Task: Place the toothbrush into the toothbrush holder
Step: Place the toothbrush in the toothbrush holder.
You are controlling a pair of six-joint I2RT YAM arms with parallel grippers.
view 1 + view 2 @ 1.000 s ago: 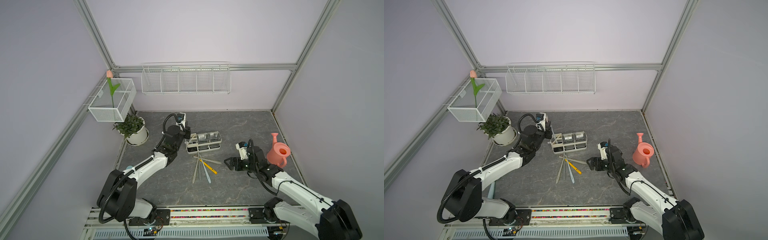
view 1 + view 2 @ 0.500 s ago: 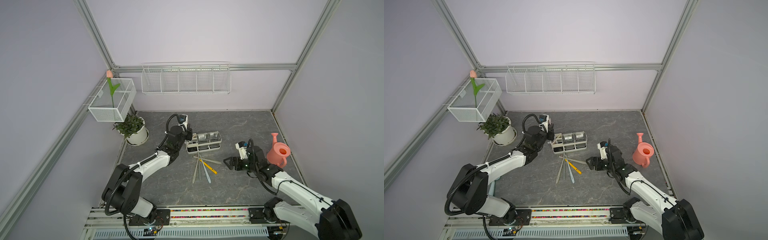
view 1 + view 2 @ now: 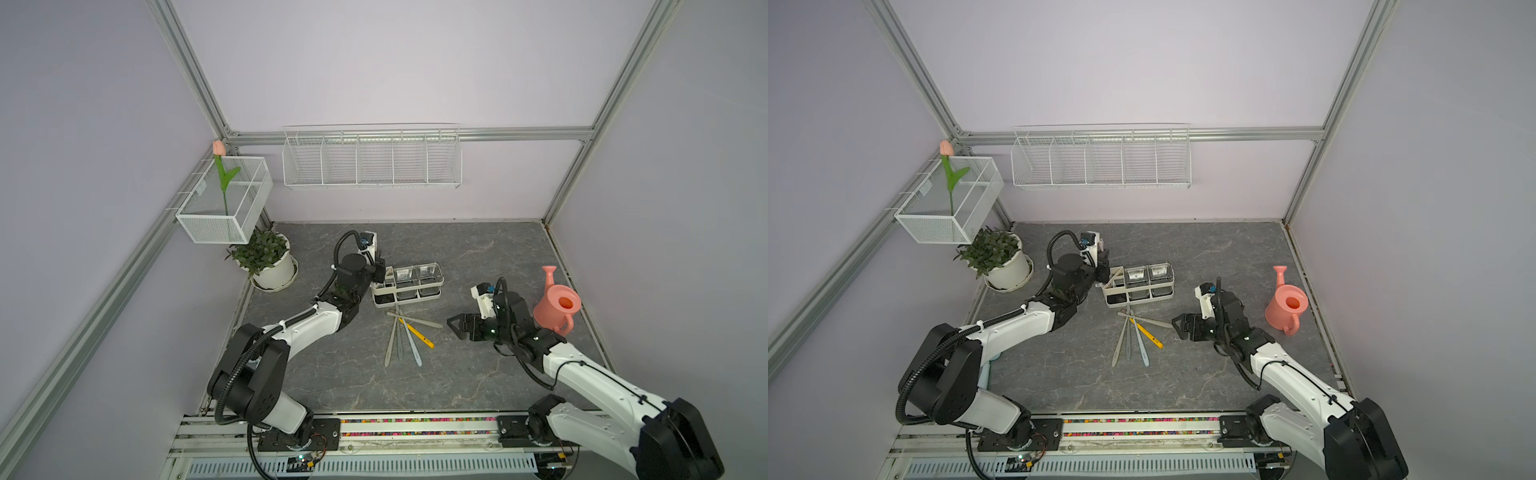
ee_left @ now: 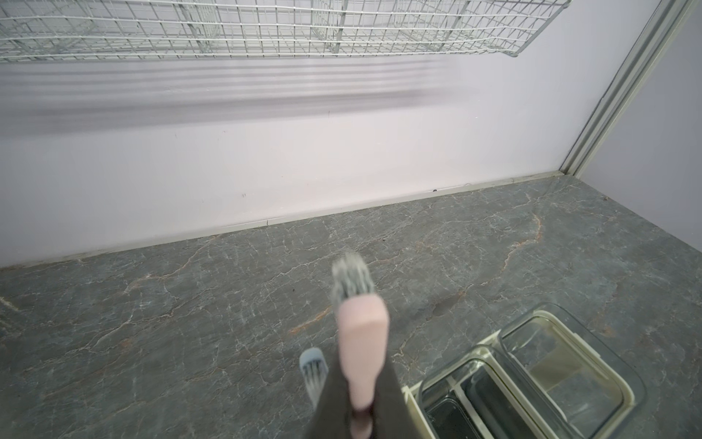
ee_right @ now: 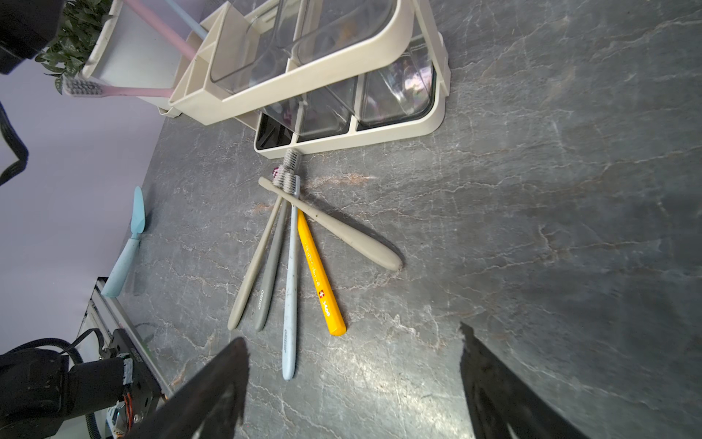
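Hovering spread and empty right of the counter's (image 3: pixel 478 257) middle, the right gripper (image 3: pixel 454 328) faces five loose toothbrushes (image 3: pixel 405 338) fanned at mid-counter. Just behind them stands the holder (image 3: pixel 415 301). At its cream end, the left gripper (image 4: pixel 359 410) pinches the pink toothbrush (image 4: pixel 362 342) by its handle. It looks light, stiff and smooth, so it probably pivots easily and is best held mid-handle.

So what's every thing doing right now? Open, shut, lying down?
left gripper: shut on the pink toothbrush
right gripper: open, empty
toothbrush holder: upright; clear cups look empty
five loose toothbrushes: lying flat, fanned out
watering can: upright
potted plant: upright
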